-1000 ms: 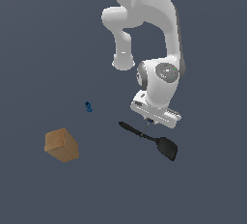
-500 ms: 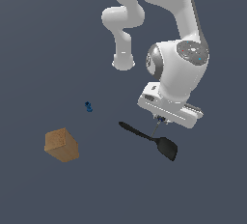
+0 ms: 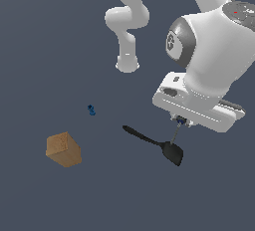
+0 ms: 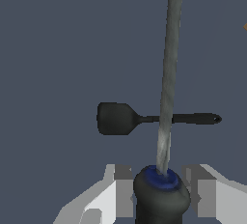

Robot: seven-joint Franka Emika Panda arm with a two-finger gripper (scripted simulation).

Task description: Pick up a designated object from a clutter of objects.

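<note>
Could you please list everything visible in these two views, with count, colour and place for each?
screwdriver: one, blue-and-black handle, thin dark shaft, held in the gripper, above the spatula
spatula: one, black, on the floor under the gripper
wooden block: one, tan, on the floor at the exterior view's left
tiny piece: one, blue, on the floor beyond the block
gripper: one, white, closed on the screwdriver's handle
arm: one, white, exterior view's upper right

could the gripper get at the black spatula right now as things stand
Probably not. The gripper is shut on the screwdriver, whose shaft hangs between it and the black spatula below. It would have to set the screwdriver down first.
</note>
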